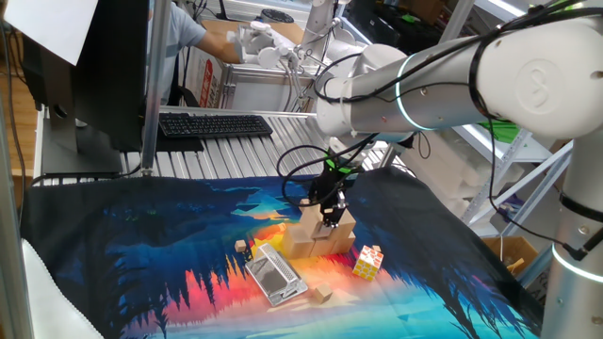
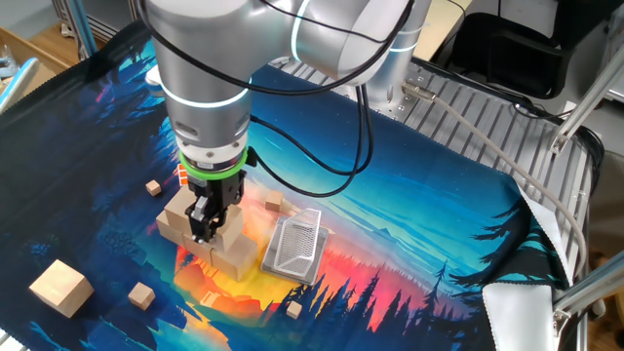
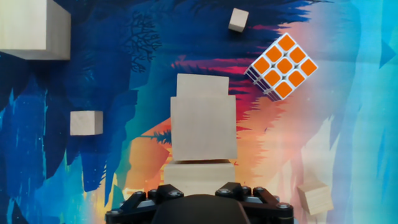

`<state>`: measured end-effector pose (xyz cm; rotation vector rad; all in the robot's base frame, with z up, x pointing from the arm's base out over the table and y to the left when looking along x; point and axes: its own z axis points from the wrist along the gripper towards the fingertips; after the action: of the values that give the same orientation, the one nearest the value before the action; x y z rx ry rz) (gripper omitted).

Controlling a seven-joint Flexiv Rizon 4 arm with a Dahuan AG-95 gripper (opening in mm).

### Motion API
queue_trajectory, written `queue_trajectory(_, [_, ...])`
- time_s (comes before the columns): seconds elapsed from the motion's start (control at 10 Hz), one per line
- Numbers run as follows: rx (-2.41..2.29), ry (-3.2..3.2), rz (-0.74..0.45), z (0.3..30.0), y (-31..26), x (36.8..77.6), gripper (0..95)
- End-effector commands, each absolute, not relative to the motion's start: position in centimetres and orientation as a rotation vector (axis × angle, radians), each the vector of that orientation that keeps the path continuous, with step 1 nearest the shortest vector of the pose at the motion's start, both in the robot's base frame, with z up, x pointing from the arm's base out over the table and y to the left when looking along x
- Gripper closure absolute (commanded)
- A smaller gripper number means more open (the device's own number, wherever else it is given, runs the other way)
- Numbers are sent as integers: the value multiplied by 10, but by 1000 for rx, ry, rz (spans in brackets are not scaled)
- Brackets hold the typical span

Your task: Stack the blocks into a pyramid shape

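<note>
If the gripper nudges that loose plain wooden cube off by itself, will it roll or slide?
The lone light-tan wooden cube would probably slide: it sits on a flat face. It looks solid and stiff. The printed cloth may drag at it, so a high push might tip it.

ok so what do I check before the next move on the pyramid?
1. Upper block rests across the lower blocks: ok, in the hand view it overlaps one beyond and one nearer.
2. Gripper centred on the upper block: no, it is off to one side.
3. Jaws released or gripping: cannot tell, the fingertips are hidden.
4. Next loose block reachable: ok, it lies alone on the cloth, apart from the stack.
5. Puzzle cube apart from the stack: ok.
6. Metal mesh piece apart from the stack: ok, it lies close beside.
</note>
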<state>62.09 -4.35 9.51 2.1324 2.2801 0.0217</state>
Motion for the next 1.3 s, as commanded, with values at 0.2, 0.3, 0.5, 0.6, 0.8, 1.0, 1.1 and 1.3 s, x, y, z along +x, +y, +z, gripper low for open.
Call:
queue_trajectory(0.2, [2135,2269,23,93,-43,622,950])
queue_trajectory(0.3, [2133,2267,21,91,-42,622,950])
queue_trajectory(0.5, [2121,2276,14,91,-42,623,950])
queue_trajectory(0.6, [2119,2280,11,91,-42,623,950])
queue_trajectory(0.8, [2116,2284,6,90,-42,623,950])
queue_trajectory(1.0, [2115,2281,0,89,-42,624,950])
queue_trajectory(1.1, [2112,2280,-4,89,-42,624,950])
queue_trajectory(1.3, [2103,2279,-15,89,-42,624,950])
